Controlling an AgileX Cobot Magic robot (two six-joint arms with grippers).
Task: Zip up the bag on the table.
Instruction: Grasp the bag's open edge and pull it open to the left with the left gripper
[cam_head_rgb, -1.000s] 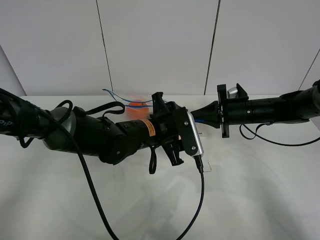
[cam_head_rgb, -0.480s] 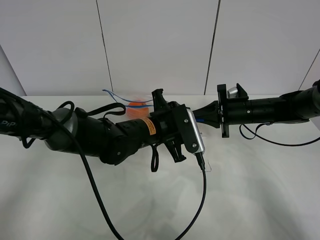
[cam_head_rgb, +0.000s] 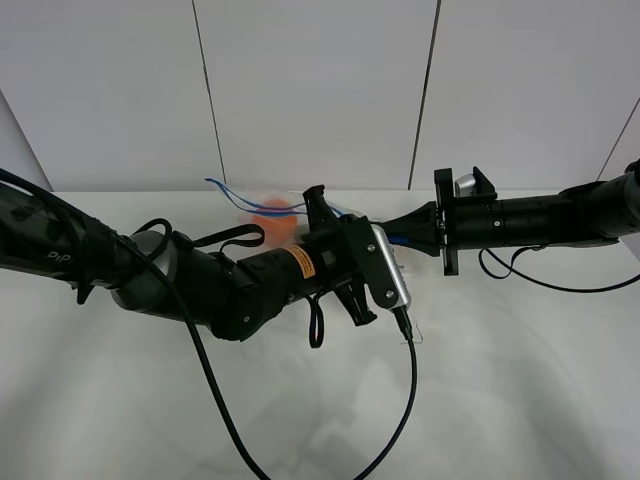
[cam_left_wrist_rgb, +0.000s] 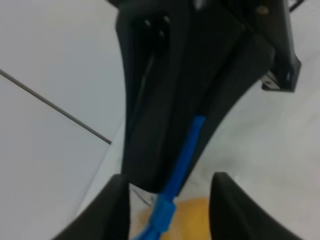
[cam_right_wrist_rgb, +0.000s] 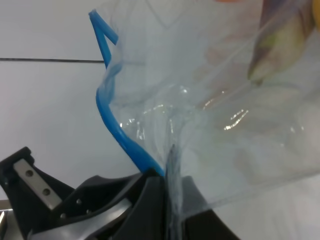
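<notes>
The bag (cam_head_rgb: 270, 212) lies at the back of the white table (cam_head_rgb: 500, 380), mostly hidden behind my left arm. Its blue zipper strip (cam_head_rgb: 225, 188) and an orange piece show. My left gripper (cam_head_rgb: 378, 250) reaches across the middle. In the left wrist view its fingers (cam_left_wrist_rgb: 117, 210) stand apart around the blue strip (cam_left_wrist_rgb: 182, 160), with a slider-like lump just below and orange produce (cam_left_wrist_rgb: 200, 215) behind. My right gripper (cam_head_rgb: 405, 232) is shut on the end of the strip. In the right wrist view it (cam_right_wrist_rgb: 167, 200) pinches the clear plastic (cam_right_wrist_rgb: 210, 100) and the strip (cam_right_wrist_rgb: 107, 115).
A black cable (cam_head_rgb: 400, 400) hangs from my left wrist camera and trails over the table front. Another cable (cam_head_rgb: 540, 275) loops under my right arm. A white panelled wall (cam_head_rgb: 320, 90) stands right behind the table's far edge.
My left forearm and elbow have shifted to the right and a little lower, and more of the orange produce shows above the arm. The right arm has not moved.
</notes>
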